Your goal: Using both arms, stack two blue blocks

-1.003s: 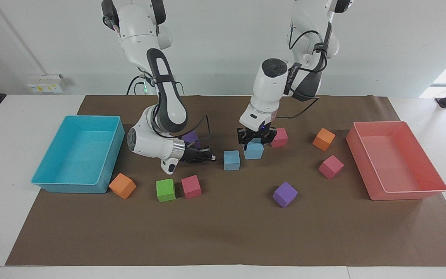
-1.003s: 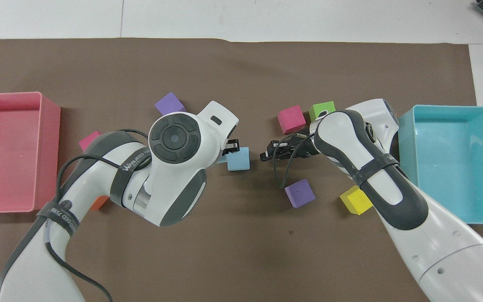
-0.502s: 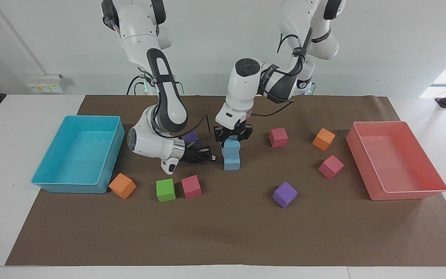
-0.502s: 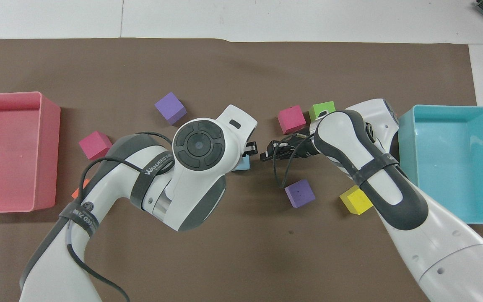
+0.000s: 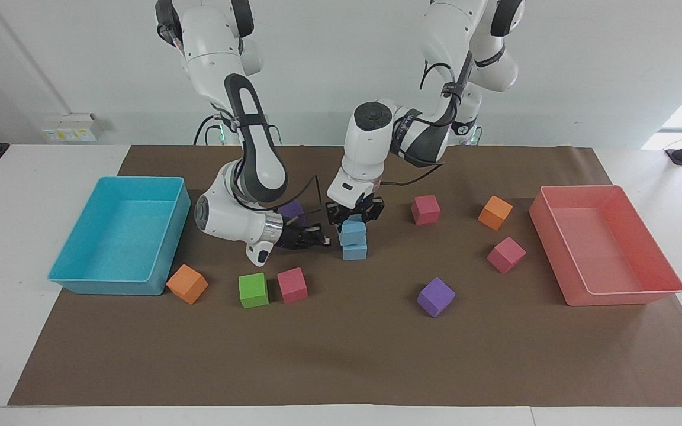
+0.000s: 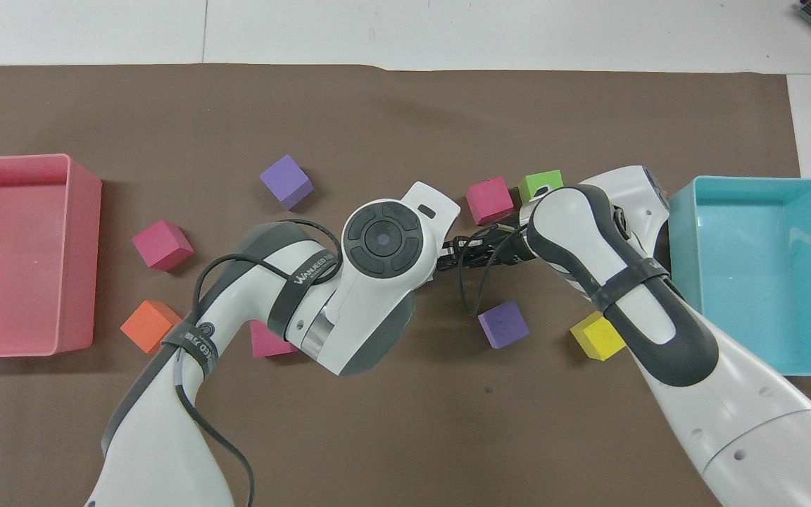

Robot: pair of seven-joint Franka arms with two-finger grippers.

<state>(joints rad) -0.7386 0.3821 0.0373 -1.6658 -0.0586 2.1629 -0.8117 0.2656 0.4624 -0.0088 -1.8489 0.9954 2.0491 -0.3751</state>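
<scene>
In the facing view one blue block [image 5: 351, 235] sits on the other blue block [image 5: 354, 252], a little askew, mid-table on the brown mat. My left gripper [image 5: 353, 227] points down over the stack and is shut on the upper block. My right gripper [image 5: 319, 239] is low and slants down beside the stack, toward the right arm's end, close to it and holding nothing. In the overhead view the left arm's wrist [image 6: 381, 243] hides both blue blocks and the left gripper. The right gripper [image 6: 456, 252] shows there beside that wrist.
A turquoise tray [image 5: 110, 287] stands at the right arm's end and a pink tray [image 5: 619, 293] at the left arm's end. Green [image 5: 253, 290], pink [image 5: 292, 284], orange [image 5: 187, 283] and purple [image 5: 435, 297] cubes lie farther from the robots. Others lie around: pink [image 5: 425, 209], orange [image 5: 495, 212], purple [image 5: 292, 209].
My left gripper carried its blue block toward the right arm's end and lowered it onto the other blue block. The right arm has not moved.
</scene>
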